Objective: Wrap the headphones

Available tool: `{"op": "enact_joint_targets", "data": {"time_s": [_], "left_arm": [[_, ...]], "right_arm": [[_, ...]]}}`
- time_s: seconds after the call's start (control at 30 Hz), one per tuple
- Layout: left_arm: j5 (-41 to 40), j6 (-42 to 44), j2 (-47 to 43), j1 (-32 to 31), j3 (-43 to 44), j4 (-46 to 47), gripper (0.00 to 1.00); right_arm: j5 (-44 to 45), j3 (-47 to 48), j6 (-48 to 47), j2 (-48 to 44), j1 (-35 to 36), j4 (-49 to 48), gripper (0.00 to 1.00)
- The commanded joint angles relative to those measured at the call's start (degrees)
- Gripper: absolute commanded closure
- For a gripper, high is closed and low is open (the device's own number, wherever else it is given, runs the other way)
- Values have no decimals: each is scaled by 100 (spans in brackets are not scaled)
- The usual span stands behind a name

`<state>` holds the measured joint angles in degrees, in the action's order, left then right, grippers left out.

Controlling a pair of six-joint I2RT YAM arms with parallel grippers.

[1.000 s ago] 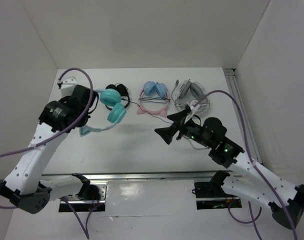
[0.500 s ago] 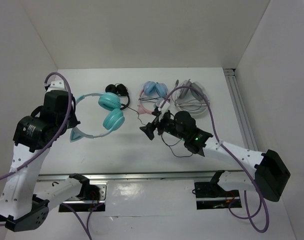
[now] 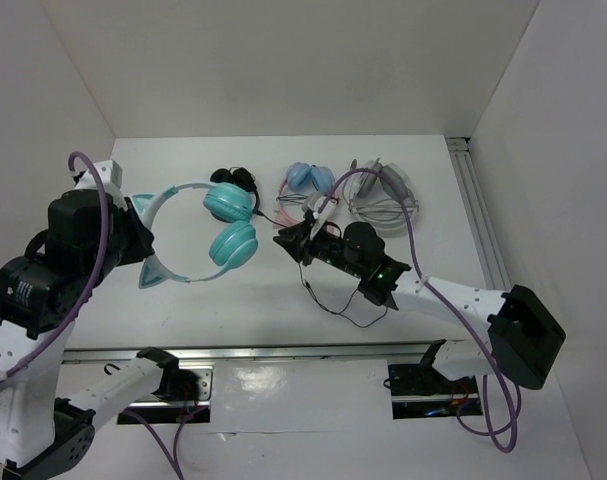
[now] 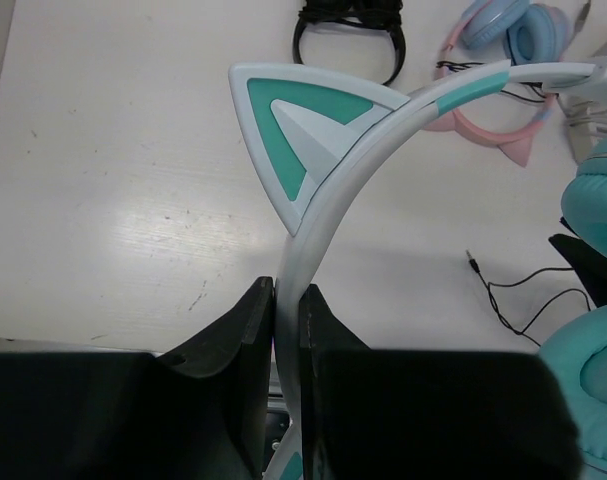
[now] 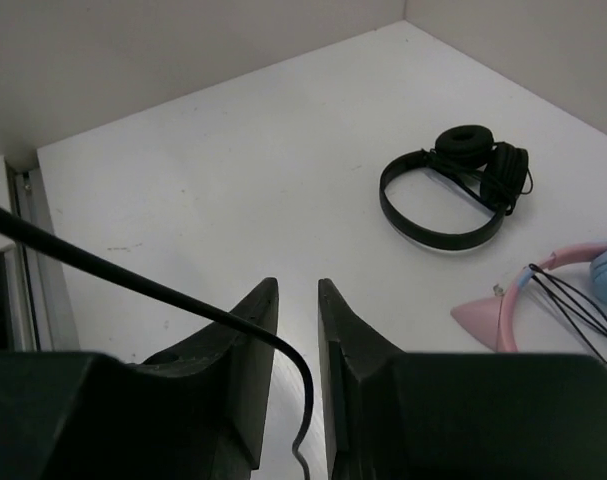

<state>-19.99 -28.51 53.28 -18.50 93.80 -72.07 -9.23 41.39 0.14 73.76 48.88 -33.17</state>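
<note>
Top external: left gripper [image 3: 133, 242] is clamped tight on the pale headband of the teal cat-ear headphones [image 3: 233, 243], held left of centre with the 2 cups toward the middle. Left wrist: fingers [image 4: 238, 335] pinch the band just below 1 cat ear [image 4: 293, 130]. Black cable [image 3: 318, 300] trails over the table [image 3: 233, 312] below the right gripper [image 3: 283, 240]. Right wrist: jaws narrowly apart, the gap wider than the cable dipping between them. Black headphones [image 5: 453, 190] and a pink cat-ear pair [image 5: 498, 320] lie beyond.
</note>
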Motion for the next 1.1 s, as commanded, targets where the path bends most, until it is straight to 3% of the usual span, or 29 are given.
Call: {"op": "enact_joint_targets", "data": {"time_s": [0.0,0.13,0.23,0.63,0.67,0.73,0.83,0.93,1.0,1.07], "left_arm": [[346,-119,-194,31,393,457,100],[601,-119,-195,31,683,457,100],[899,-119,-195,31,851,457,100],[935,-418,148,31,2098,405,100],[935,-418,218,31,2160,405,100],[935,-471,279,31,2160,405,100],[804,-611,280,31,2012,465,100],[724,-743,227,31,1836,597,100],[611,-866,174,31,1677,668,100],[401,-1041,174,31,1520,808,100]], "right_arm": [[-210,28,143,7,-28,-647,71],[-447,-183,258,-54,-89,-857,72],[-518,-323,329,-107,-89,-858,61],[-623,-1027,592,-107,-458,-1235,62],[-623,-1079,653,-107,-537,-1314,64],[-676,-1168,723,-168,-607,-1367,80],[-607,-1238,724,-238,-670,-1316,92],[-440,-1291,785,-239,-670,-1158,92],[139,-1177,873,-239,-670,-973,100],[1180,-1054,934,-292,-434,-482,100]]}}
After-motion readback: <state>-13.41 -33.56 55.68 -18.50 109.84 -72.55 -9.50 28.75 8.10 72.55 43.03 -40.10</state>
